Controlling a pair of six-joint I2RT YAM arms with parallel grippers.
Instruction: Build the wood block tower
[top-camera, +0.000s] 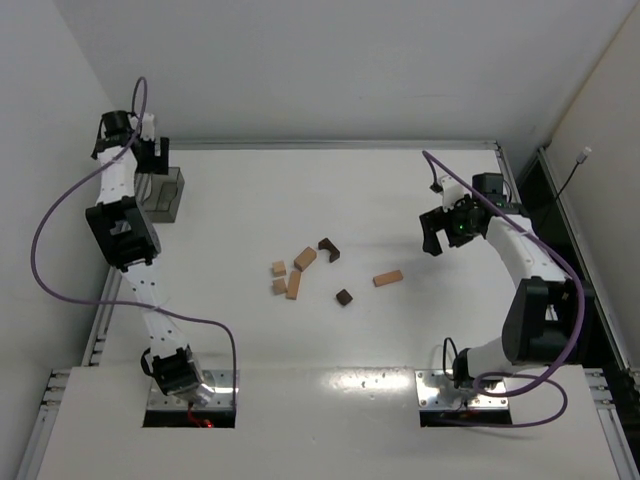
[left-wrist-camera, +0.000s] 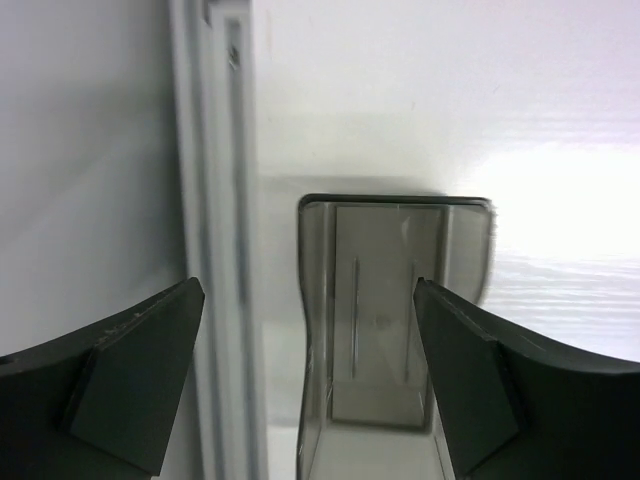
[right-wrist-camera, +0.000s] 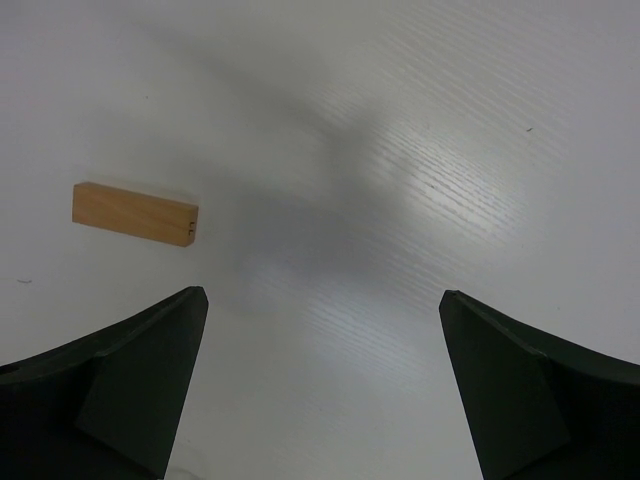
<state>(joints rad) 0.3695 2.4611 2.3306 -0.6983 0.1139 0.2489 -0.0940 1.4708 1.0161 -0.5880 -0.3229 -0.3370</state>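
Note:
No stacked tower shows; the wood blocks lie loose at the table's middle. Light tan pieces (top-camera: 293, 285) and a tan block (top-camera: 305, 258) are grouped with a dark brown block (top-camera: 328, 249). A dark brown cube (top-camera: 344, 297) and a tan bar (top-camera: 388, 278) lie to their right. My right gripper (top-camera: 432, 238) is open and empty, right of the tan bar. In the right wrist view the gripper (right-wrist-camera: 322, 292) hangs over bare table, with the tan bar (right-wrist-camera: 135, 213) ahead on its left. My left gripper (top-camera: 152, 165) is open and empty at the far left.
A translucent grey plastic bin (top-camera: 165, 195) stands at the table's far left edge, under my left gripper (left-wrist-camera: 309, 281). In the left wrist view the bin (left-wrist-camera: 385, 320) looks empty, beside the table's raised edge rail (left-wrist-camera: 215, 200). White walls close in the back and both sides.

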